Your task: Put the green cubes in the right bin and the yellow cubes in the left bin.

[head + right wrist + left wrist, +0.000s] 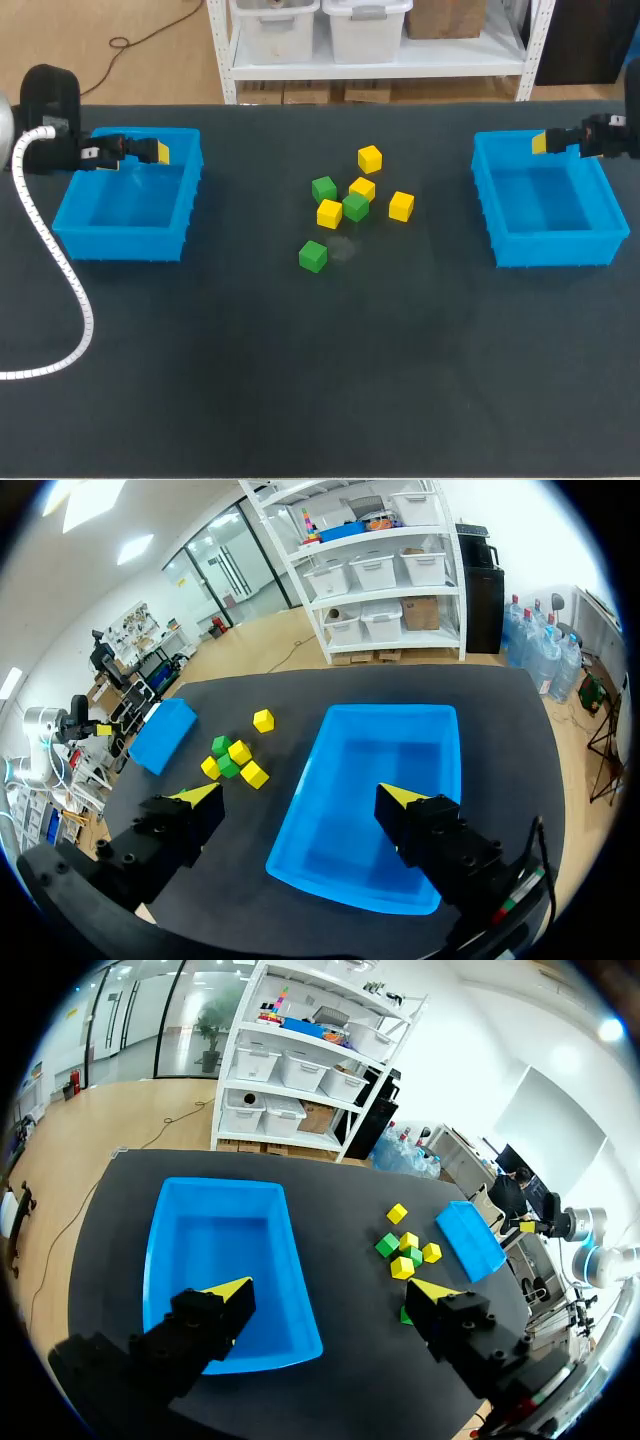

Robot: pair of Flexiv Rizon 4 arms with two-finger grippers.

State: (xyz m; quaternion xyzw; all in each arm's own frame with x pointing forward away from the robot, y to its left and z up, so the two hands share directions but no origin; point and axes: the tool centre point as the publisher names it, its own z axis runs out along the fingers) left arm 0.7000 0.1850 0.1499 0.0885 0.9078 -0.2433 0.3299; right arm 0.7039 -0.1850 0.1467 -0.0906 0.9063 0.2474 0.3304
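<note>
Several yellow cubes (370,158) and three green cubes (323,188) lie in a loose cluster at the middle of the dark table, one green cube (312,255) a little nearer the front. My left gripper (150,152) hangs open over the far rim of the left blue bin (125,195), nothing between its fingers. My right gripper (545,142) stands open above the far edge of the right blue bin (545,200), also holding nothing. In the left wrist view my left gripper (332,1295) is over the left bin (220,1250), which is bare inside. In the right wrist view my right gripper (300,795) is over the right bin (380,780), equally bare.
A white ribbed cable (60,270) from my left arm loops over the table's front left. The cube cluster (405,1250) lies to the right of the left bin in the left wrist view, and beside the right bin (235,755) in the right wrist view.
</note>
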